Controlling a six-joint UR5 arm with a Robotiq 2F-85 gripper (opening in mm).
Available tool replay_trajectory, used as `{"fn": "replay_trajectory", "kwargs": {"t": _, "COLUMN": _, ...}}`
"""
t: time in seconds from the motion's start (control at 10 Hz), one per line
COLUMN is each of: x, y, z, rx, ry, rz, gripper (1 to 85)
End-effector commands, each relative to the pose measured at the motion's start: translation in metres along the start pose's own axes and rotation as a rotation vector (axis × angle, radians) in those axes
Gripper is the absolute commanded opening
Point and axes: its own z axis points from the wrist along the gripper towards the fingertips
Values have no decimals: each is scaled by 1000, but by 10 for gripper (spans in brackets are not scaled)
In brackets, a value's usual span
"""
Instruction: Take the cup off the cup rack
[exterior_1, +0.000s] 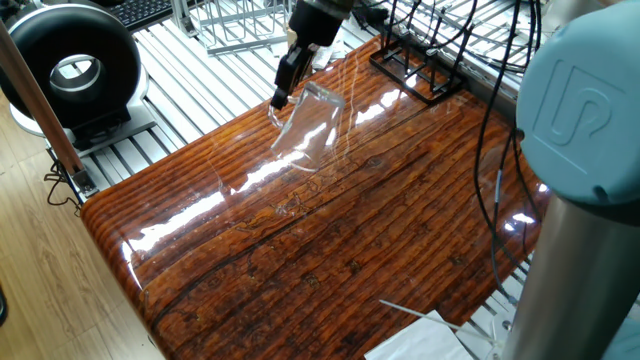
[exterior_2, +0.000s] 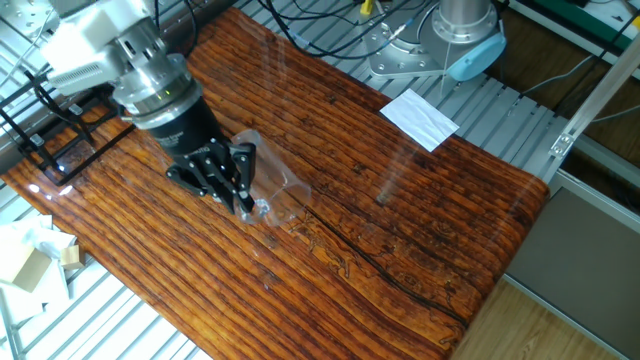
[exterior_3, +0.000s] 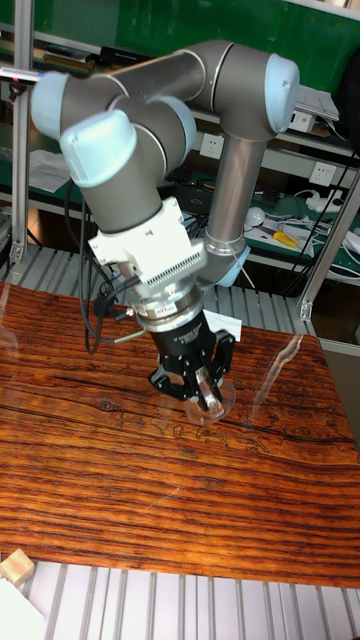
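Note:
The cup (exterior_1: 305, 130) is clear glass and hangs tilted close over the wooden table (exterior_1: 330, 250); I cannot tell if it touches the wood. My gripper (exterior_1: 283, 88) is shut on its handle from above. In the other fixed view the cup (exterior_2: 275, 190) sits just right of the black fingers (exterior_2: 238, 172), and the cup rack (exterior_2: 50, 130), a black wire frame, stands apart at the table's left end. The cup rack (exterior_1: 415, 65) holds nothing. The tall fixed view shows the gripper (exterior_3: 200, 385) pointing down with the cup (exterior_3: 215, 397) in it.
A silver wire rack (exterior_1: 240, 25) and a round black device (exterior_1: 75, 65) lie beyond the table edge. Cables (exterior_1: 490, 130) hang by the arm's base. A white sheet (exterior_2: 420, 118) lies at the far side, and cardboard scraps (exterior_2: 35, 262) sit off the near-left edge.

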Motion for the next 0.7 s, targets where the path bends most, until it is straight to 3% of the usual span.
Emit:
{"fn": "replay_trajectory", "kwargs": {"t": 0.0, "x": 3, "y": -9, "z": 24, "rx": 35, "ry": -21, "rz": -10, "gripper": 10}}
{"fn": "replay_trajectory", "kwargs": {"t": 0.1, "x": 5, "y": -8, "z": 31, "rx": 44, "ry": -25, "rz": -9, "gripper": 10}}
{"fn": "replay_trajectory", "kwargs": {"t": 0.4, "x": -1, "y": 20, "z": 38, "rx": -12, "ry": -60, "rz": 48, "gripper": 10}}
{"fn": "replay_trajectory", "kwargs": {"t": 0.6, "x": -6, "y": 28, "z": 40, "rx": -39, "ry": -79, "rz": 60, "gripper": 10}}
